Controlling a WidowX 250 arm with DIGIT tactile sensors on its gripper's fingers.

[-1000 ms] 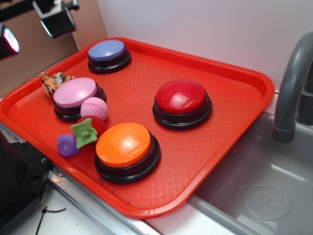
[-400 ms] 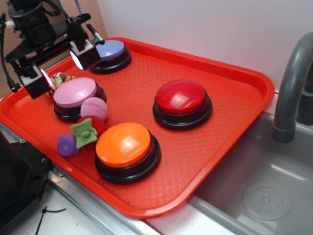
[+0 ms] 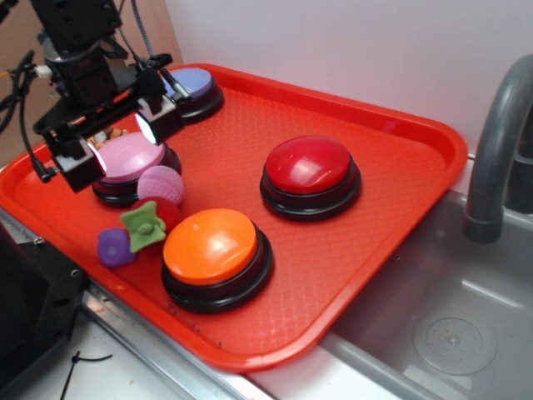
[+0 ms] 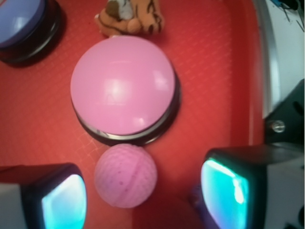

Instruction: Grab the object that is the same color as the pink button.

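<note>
The end effector [image 3: 117,143] is held with its jaws spread wide and empty above the pink button [image 3: 128,158], and in the wrist view the pink ball [image 4: 125,176] lies between the two pads, nearer the left one, touching the button's base on the red tray [image 3: 391,217]. The approach is best finished by centring the ball between the pads before descent, so that neither the button nor the green-topped red toy [image 3: 148,220] is struck. Compared with a second ago, when both fingers showed higher up at the top left, the arm has been brought down over the tray.

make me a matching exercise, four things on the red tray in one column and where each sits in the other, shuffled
Things:
1. pink ball
2. tiger toy
3. orange button
4. red button

Places:
A. alone in the tray's middle
B. against the pink button, between the open jaws
C. beside the green-topped toy, by the front rim
D. behind the pink button

Pairs: 1-B, 2-D, 3-C, 4-A
</note>
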